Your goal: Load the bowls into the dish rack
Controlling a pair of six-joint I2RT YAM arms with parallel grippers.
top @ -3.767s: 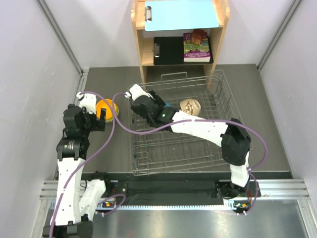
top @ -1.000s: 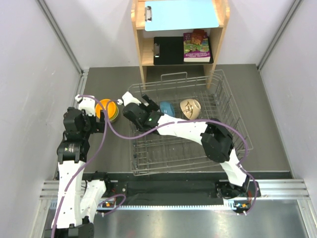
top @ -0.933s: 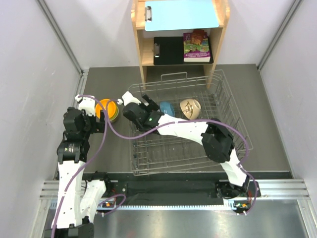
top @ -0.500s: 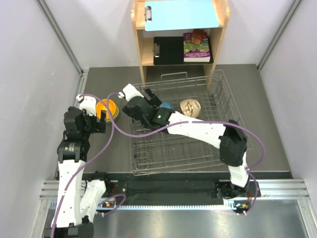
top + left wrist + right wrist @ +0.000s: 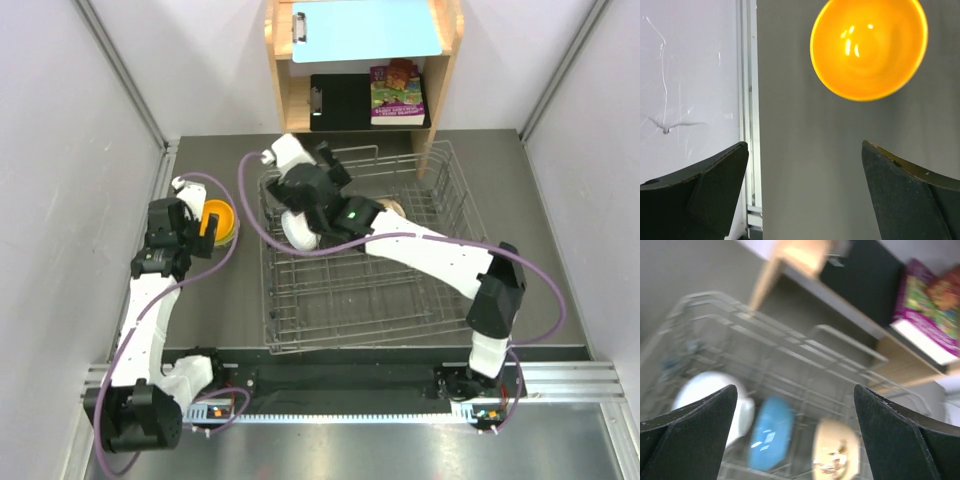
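While the left end effector (image 5: 804, 145) and right end effector (image 5: 795, 387) gape empty, lettering on the book (image 5: 927, 295) is unreadably blurred.

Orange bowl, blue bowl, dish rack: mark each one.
orange bowl (image 5: 869, 47), left wrist view, middle of its inside.
blue bowl (image 5: 769, 436), right wrist view, middle of its visible face.
dish rack (image 5: 360, 295), top external view, bare wire floor.

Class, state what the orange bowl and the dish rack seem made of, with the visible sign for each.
Orange bowl: probably glossy plastic or glazed ceramic; sharp highlights on a smooth, even-coloured inside.
Dish rack: silvery metal wire, perhaps chromed; thin pale rods in an open grid.
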